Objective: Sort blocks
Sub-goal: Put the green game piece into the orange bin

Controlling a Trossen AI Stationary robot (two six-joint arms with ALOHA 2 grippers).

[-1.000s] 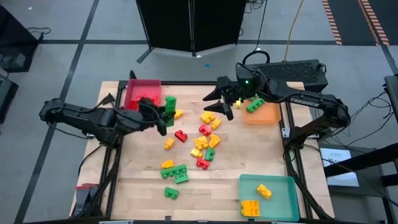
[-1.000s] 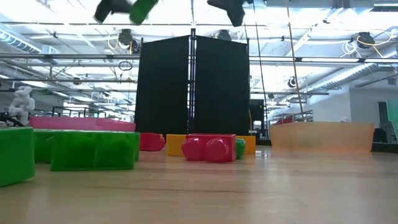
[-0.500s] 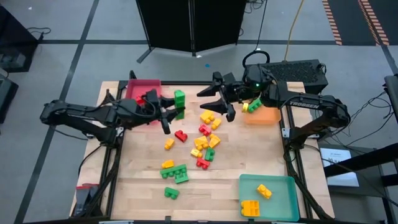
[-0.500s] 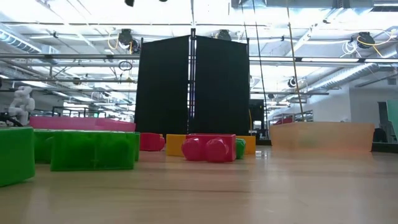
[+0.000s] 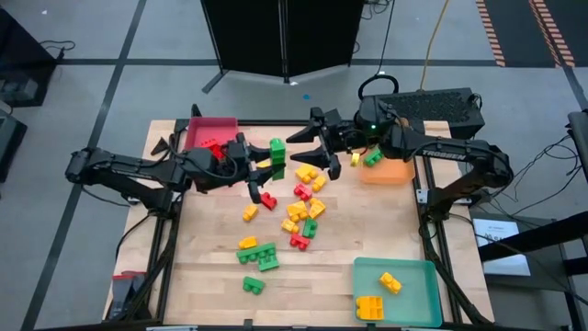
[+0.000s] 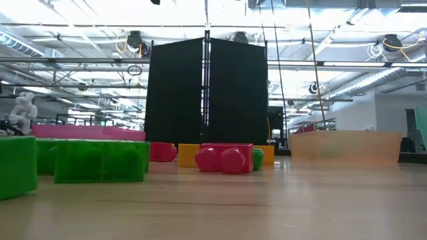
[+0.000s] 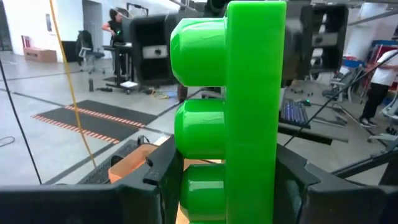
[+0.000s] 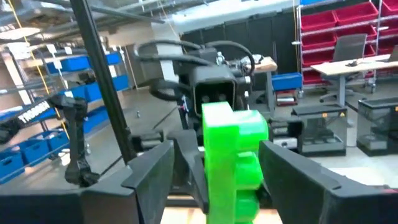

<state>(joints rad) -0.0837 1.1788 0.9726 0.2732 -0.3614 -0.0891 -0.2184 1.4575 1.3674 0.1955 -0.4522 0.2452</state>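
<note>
A: Both arms have closed toward mid-bench since the earlier frame: the left gripper has carried its green brick rightward from beside the red tray, and the right gripper has come leftward to face it.

B: Jaws?

A: The left jaws pinch the green brick, upright in the air over the wooden bench. The right jaws are spread, empty, with the brick just ahead of them, so I judge a hand-over.

B: How far along is the sort?

A: Early, I'd say. The teal tray holds a few yellow bricks, the orange tray a green and a yellow one, and the red tray some red ones. A mixed heap of red, yellow and green lies mid-bench, and more green bricks lie nearer the front edge.

B: And the pieces themselves?

A: Glossy hard plastic with rounded studs; the held brick shows three in a row. The trays are shallow, rimmed rectangles on pale grained planking.
</note>
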